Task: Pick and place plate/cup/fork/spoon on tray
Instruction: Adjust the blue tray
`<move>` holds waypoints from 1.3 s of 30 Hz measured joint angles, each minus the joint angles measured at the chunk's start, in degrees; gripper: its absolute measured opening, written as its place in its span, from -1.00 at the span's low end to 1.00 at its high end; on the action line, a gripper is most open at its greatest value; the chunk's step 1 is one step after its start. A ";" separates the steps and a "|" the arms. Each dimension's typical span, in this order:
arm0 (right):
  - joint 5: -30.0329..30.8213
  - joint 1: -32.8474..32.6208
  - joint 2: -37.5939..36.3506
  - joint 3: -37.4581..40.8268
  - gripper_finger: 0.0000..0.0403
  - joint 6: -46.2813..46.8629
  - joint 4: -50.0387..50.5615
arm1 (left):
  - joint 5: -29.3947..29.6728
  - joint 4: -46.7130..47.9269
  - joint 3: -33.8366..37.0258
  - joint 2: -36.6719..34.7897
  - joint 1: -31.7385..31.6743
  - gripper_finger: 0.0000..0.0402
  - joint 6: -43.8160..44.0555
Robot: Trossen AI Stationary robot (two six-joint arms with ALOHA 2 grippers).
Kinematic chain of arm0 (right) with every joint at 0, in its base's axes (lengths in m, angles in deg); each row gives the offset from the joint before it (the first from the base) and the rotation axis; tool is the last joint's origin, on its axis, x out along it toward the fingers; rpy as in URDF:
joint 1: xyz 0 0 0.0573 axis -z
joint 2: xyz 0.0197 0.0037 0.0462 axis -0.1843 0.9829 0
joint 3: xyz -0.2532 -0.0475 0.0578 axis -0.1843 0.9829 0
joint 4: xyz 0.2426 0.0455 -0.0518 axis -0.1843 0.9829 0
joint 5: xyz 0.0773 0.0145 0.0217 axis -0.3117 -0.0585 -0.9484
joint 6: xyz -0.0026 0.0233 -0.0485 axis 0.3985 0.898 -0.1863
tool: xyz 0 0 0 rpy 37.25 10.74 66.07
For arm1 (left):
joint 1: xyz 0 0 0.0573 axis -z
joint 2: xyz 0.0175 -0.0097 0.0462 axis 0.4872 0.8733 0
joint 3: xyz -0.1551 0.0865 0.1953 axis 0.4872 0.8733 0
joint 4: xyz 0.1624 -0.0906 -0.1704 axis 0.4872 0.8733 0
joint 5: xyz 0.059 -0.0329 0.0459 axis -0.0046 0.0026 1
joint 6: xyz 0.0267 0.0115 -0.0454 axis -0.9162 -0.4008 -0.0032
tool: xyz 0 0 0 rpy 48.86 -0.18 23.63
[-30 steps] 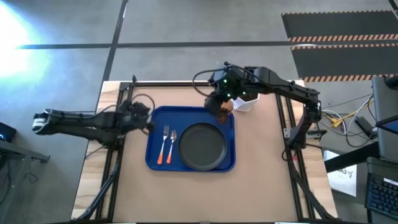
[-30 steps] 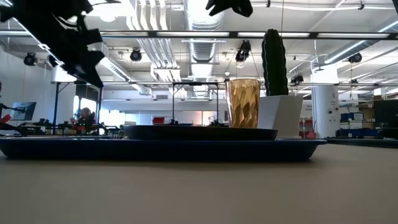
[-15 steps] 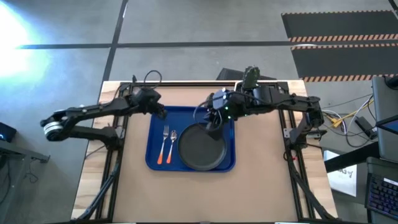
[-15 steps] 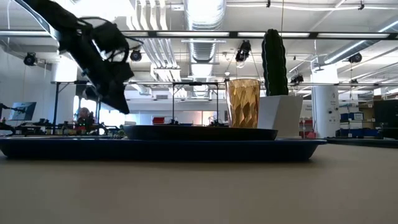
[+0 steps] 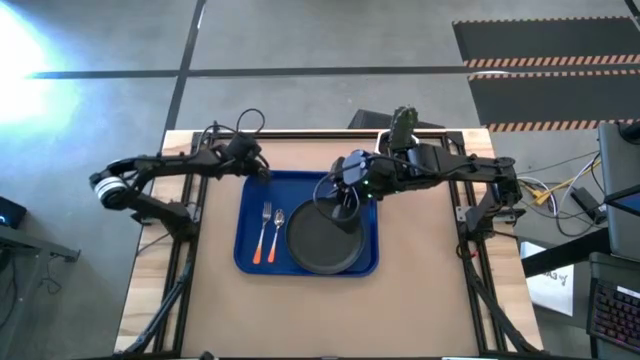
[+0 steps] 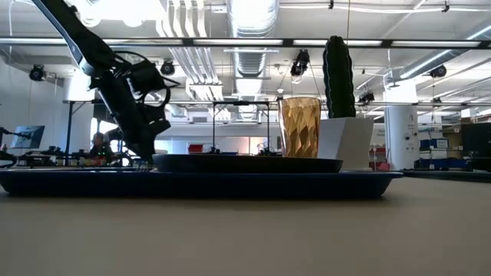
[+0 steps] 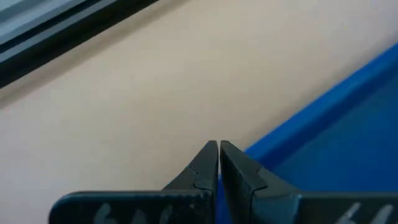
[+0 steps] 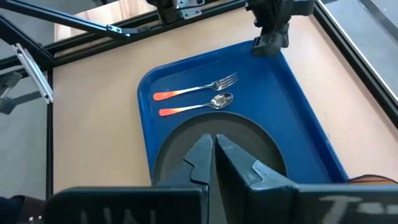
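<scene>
The blue tray (image 5: pixel 248 215) lies on the table. On it rest the black plate (image 5: pixel 322 245), the orange-handled fork (image 5: pixel 265 233) and the spoon (image 5: pixel 277 232). The amber cup (image 6: pixel 299 126) stands upright on the tray beside the plate; in the high view my right arm hides it. My left gripper (image 5: pixel 258 172) is shut, low at the tray's far left corner. My right gripper (image 5: pixel 338 205) is shut and empty, above the plate's far part (image 8: pixel 249 134). My left gripper has its shut fingertips (image 7: pixel 219 152) right at the rim of the tray's far left corner (image 7: pixel 292 124), slanting down from the table's left. I cannot tell whether they touch the rim.
A white pot (image 6: pixel 345 142) with a green cactus (image 5: pixel 402 124) stands just beyond the tray's far right corner, under my right arm. Bare table lies to the tray's right and near side.
My left gripper has swung from above the tray's left edge toward the tray's far left corner and come down to rim height. My right gripper has gone from above the cup toward the near side, over the plate. The cup, plate, fork and spoon have kept still.
</scene>
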 joint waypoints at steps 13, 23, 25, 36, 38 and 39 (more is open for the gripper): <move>0.42 -0.11 0.00 -0.02 -0.96 0.14 -0.03 | -2.94 -0.37 0.44 4.92 -2.17 -1.00 -0.66; 1.43 -0.09 0.02 -0.06 -0.96 0.17 -0.02 | -9.83 1.46 1.40 4.15 -0.14 -1.00 3.31; 1.45 -0.09 0.05 -0.07 -0.96 0.16 -0.02 | -9.75 1.46 1.84 3.63 0.94 -1.00 3.83; 3.43 -0.09 0.07 -0.07 -0.96 0.00 -0.02 | -6.69 0.88 2.10 3.43 7.92 -1.00 5.33; 4.27 -0.09 0.07 -0.07 -0.96 -0.02 0.00 | -6.27 0.42 1.68 3.43 7.99 -1.00 5.35; 4.35 -0.09 0.07 -0.07 -0.96 -0.04 0.02 | -6.08 -0.17 1.40 3.43 7.99 -1.00 5.35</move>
